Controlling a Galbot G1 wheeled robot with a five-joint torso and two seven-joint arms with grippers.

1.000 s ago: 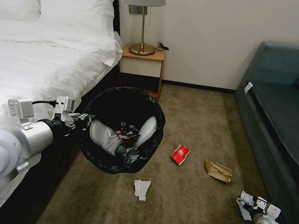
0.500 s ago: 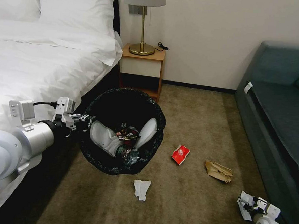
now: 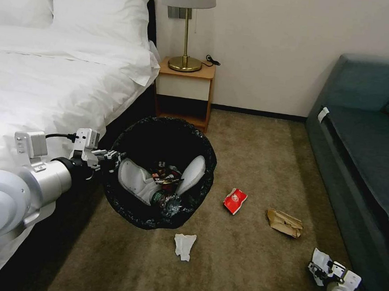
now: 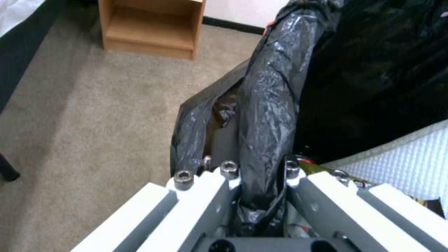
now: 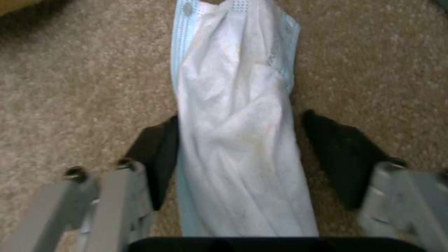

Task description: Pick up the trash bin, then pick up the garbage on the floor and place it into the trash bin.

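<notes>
My left gripper is shut on the rim of the trash bin, a round bin lined with a black bag, held beside the bed. The left wrist view shows the black bag rim pinched in that gripper. Inside lie two white slippers, a bottle and wrappers. On the floor lie garbage pieces: a white tissue, a red packet and a brown paper bag. My right gripper is low by the sofa; in its wrist view it stands open astride a white and pale-blue piece on the carpet.
The white bed is close on the left, and a wooden nightstand with a brass lamp stands behind the bin. A teal sofa runs along the right. Open carpet lies between the bin and the sofa.
The right gripper has sunk lower toward the carpet. The left gripper and the bin have shifted slightly down and to the right.
</notes>
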